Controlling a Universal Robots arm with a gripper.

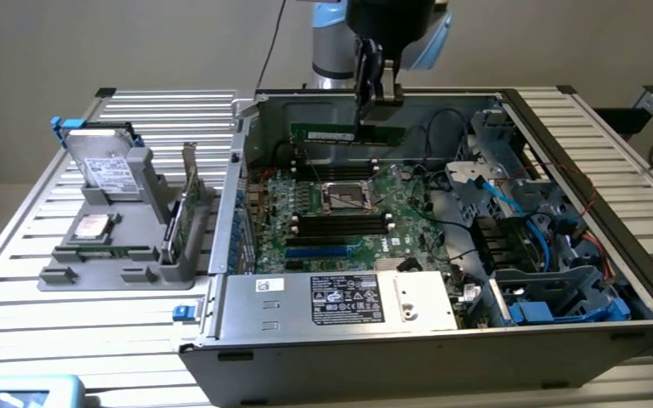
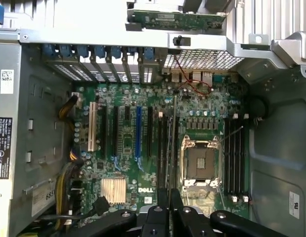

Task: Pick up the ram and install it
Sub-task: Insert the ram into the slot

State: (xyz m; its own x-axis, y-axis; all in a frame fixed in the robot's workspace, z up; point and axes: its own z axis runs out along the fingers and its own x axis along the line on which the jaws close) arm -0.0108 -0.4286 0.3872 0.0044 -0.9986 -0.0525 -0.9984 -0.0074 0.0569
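Note:
The ram (image 1: 332, 134) is a long, narrow green stick. It hangs level over the back of the open computer case (image 1: 417, 357), with my gripper (image 1: 374, 110) shut on its top edge. In the wrist view the ram (image 2: 171, 143) is seen edge-on as a thin strip running out from between my gripper (image 2: 170, 200) fingers. It lies over the black memory slots (image 2: 162, 148) beside the processor socket (image 2: 198, 163). A second bank of memory slots (image 2: 236, 153) sits on the socket's other side. How high the stick is above the motherboard (image 1: 338, 217) I cannot tell.
On the exterior view's left a grey holder (image 1: 65, 276) carries a hard drive (image 1: 105, 166), a silver processor chip (image 1: 91, 225) and an upright expansion card (image 1: 190, 204). Inside the case are a power supply (image 1: 338, 297), loose cables (image 1: 462, 229) and blue drive bays (image 1: 564, 297).

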